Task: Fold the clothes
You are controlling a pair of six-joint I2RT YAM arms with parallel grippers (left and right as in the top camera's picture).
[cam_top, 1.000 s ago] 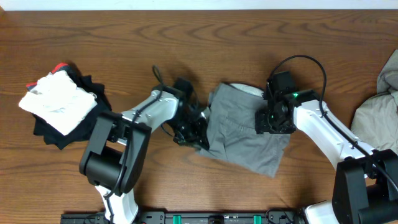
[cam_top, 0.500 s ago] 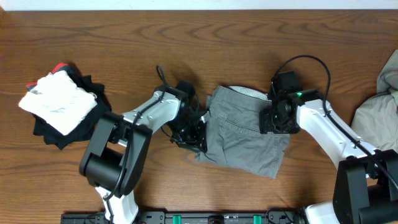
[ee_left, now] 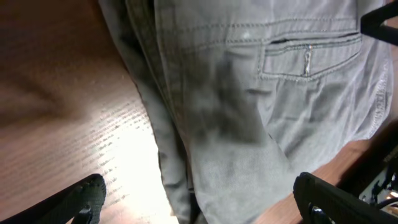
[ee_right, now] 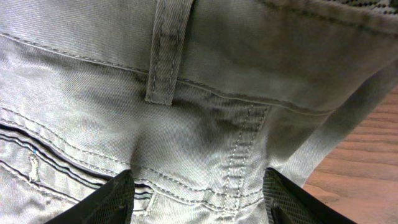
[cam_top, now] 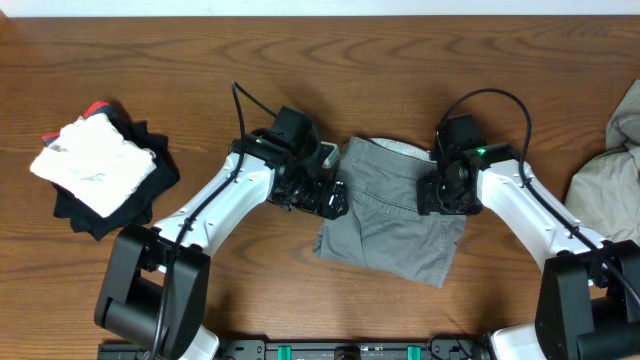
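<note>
On the wooden table (cam_top: pixel 300 60), mid-front, the grey shorts (cam_top: pixel 390 230) lie spread between both arms, back pocket up. A white-and-black clothes pile (cam_top: pixel 100 170) sits far left, and a khaki garment (cam_top: pixel 610 170) is bunched at the right edge. The left gripper (ee_left: pixel 199 194) is over the shorts' left edge, jaws wide apart, holding nothing. The right gripper (ee_right: pixel 202 198) is at the waistband belt loop, fingers spread, cloth between them, not clamped.

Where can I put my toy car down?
The brown wooden table is bare along its far edge, beyond the grey cloth shorts, and between the white-and-black clothes pile and the left arm. The middle is crowded.
</note>
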